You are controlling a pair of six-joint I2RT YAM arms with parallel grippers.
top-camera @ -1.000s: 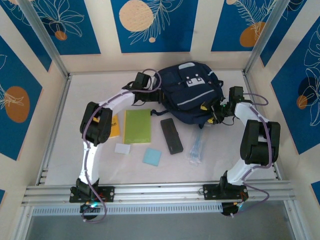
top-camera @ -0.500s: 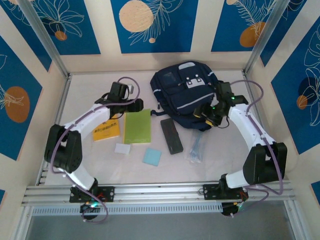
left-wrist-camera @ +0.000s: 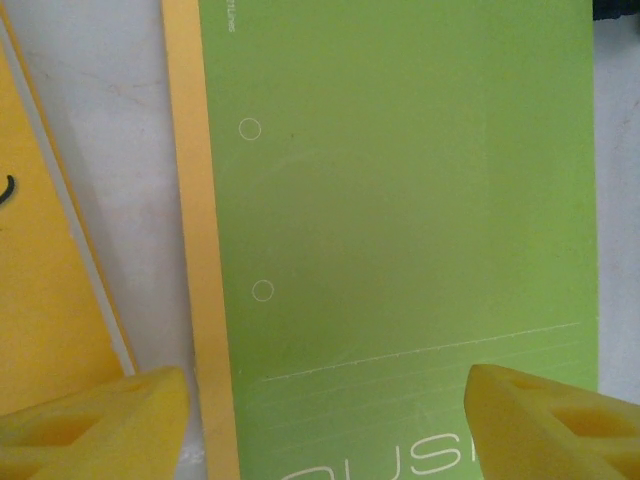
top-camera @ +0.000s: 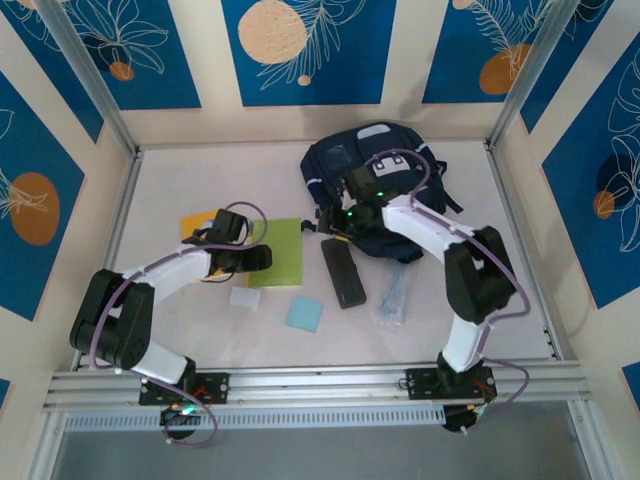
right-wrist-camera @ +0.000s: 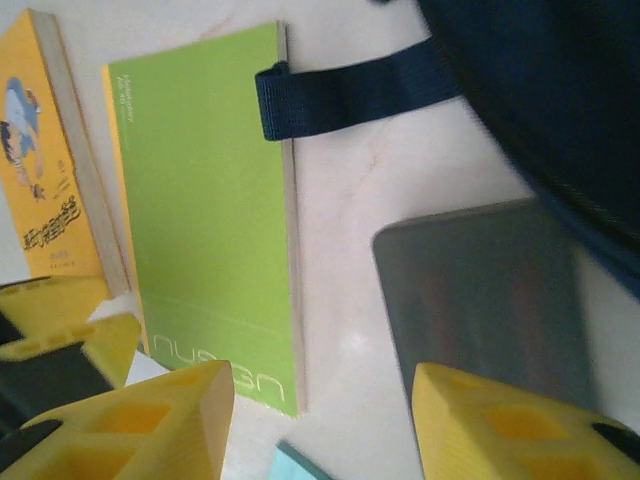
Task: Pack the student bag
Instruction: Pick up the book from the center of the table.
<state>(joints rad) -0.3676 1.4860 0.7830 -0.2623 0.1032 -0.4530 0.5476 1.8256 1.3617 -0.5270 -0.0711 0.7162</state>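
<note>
The student bag [top-camera: 385, 175], navy with grey stripes, lies at the back of the table, and its dark body [right-wrist-camera: 560, 90] and a strap [right-wrist-camera: 350, 88] show in the right wrist view. My left gripper [top-camera: 260, 258] is open low over the green notebook [top-camera: 280, 248]. One yellow fingertip [left-wrist-camera: 95, 425] sits beside the notebook's [left-wrist-camera: 400, 200] orange spine and the other over its right side. My right gripper [top-camera: 342, 222] hangs open at the bag's near-left edge, above the bare strip between the notebook [right-wrist-camera: 210, 200] and the black case [right-wrist-camera: 480, 295], holding nothing.
A yellow book [top-camera: 198, 222] lies left of the notebook, partly under my left arm. In front are a white card [top-camera: 245, 297], a light blue square [top-camera: 304, 313], the black case [top-camera: 343, 270] and a clear packet of pens [top-camera: 395, 290]. Frame posts ring the table.
My left gripper has pulled back from beside the bag down onto the green notebook. My right arm has swung left across the bag's front, and its jaws have narrowed a little.
</note>
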